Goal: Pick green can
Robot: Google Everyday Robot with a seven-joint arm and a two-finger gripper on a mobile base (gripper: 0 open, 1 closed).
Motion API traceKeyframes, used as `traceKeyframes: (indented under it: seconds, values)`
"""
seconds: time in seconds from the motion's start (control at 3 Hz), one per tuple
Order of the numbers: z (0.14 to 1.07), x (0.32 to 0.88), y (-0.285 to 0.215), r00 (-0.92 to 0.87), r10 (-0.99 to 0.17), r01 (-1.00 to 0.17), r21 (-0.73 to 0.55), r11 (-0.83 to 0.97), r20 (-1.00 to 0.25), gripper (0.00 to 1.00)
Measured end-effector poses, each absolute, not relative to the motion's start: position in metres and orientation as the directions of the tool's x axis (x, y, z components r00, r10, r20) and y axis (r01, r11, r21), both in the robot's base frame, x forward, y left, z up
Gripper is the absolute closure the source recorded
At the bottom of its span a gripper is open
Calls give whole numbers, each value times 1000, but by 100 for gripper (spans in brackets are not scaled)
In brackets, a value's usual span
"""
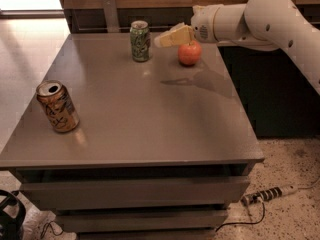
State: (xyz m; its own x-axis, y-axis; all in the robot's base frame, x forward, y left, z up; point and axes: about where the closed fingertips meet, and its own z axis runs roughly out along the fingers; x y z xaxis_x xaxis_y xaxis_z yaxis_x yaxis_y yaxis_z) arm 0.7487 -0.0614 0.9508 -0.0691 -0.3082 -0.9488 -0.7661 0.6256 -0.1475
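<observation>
camera view: the gripper (161, 40) is held near the worktop's (150, 129) far edge, just beside the green can (140, 41), not touching it. whether it is open or closed cannot be told.

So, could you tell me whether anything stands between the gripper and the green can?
Nothing visible does. The gripper hangs just right of the green can, with an open gap between them. The apple sits further right, under the arm, and the orange-brown can stands at the left edge of the table.
</observation>
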Motion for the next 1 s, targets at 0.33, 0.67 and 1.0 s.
traceKeyframes:
  seconds: [0.33, 0.67, 1.0]
  values:
    - [941, 769, -42, -62, -272, -775, -126, 619, -960, 0]
    - [930, 785, -24, -62, -241, -786, -102, 610, -969, 0]
    - [919, 798, -9, -64, -214, -795, -80, 602, -975, 0]
